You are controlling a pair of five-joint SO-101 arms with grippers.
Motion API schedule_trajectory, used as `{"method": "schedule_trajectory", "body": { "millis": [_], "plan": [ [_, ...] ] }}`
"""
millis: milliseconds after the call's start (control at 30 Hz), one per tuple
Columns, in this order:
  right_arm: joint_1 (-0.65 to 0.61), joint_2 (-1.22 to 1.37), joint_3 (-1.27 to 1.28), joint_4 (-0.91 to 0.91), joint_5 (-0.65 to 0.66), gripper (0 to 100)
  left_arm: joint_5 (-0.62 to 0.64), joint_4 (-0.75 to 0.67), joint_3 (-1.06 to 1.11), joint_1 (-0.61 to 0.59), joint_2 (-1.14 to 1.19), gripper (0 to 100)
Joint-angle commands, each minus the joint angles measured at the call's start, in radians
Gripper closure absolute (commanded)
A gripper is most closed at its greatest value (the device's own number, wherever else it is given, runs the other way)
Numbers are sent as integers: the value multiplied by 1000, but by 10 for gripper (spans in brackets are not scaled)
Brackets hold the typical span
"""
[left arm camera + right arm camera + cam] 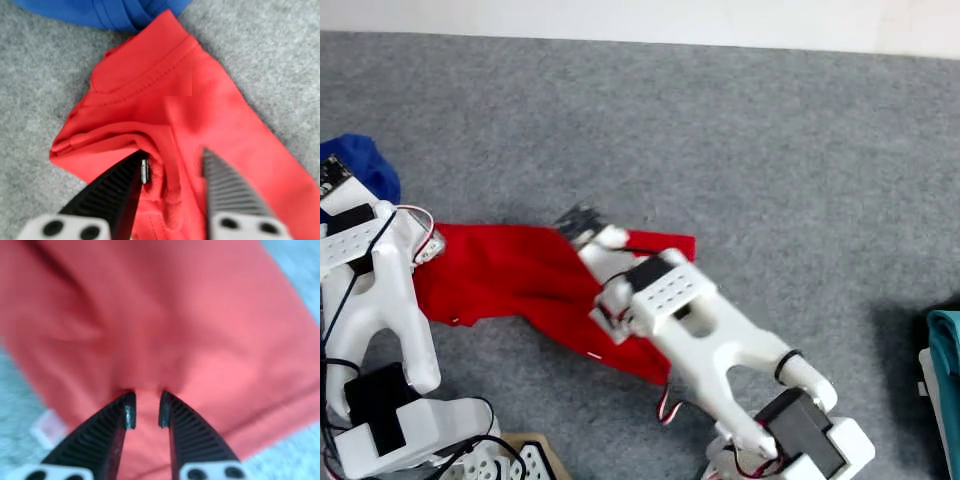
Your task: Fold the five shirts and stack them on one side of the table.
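Red fabric lies unpinched beneath the slightly parted tips of the right gripper [146, 412]. Its jaws are almost closed but do not yet grip the red shirt [200, 315]. In the high view this gripper is over the shirt's body, toward its right end, probably so that the cloth can be lifted and carried over for a fold.

The left gripper [172, 175] is at the shirt's other end. Its jaws stand apart and straddle a puckered ridge of cloth just inside a stitched hem [150, 77]. They do not look clamped on it, so this end seems lined up for a hold rather than held. With a grip at each end the cloth could be kept taut while it is folded, which would explain why the two arms are spread along it.

The shirt lies mostly flat on the grey table [770, 130], stretched from the left arm's side to under the right arm, with one loose corner trailing toward the arms' bases. A blue shirt [110, 12] is bunched just beyond the hem end, very near the red cloth or touching it. A teal shirt [945, 350] lies well apart at the table's opposite edge. It is on top of a folded stack, so the task looks to be well under way.
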Motion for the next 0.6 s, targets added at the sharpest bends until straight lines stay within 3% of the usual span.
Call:
{"method": "schedule_trajectory", "body": {
  "millis": [0, 200, 433, 567],
  "plan": [
    [-114, -16, -88, -12, 12, 993, 9, 11, -25, 1, -5, 649],
    [-232, -7, -222, -16, 14, 991, 132, -61, 21, -102, -5, 724],
    [-384, 8, -242, -163, 77, 991, 141, -147, 90, -173, -5, 870],
    [-407, 88, -243, -171, 98, 991, 141, -183, 114, -177, -5, 934]
  ]
}}
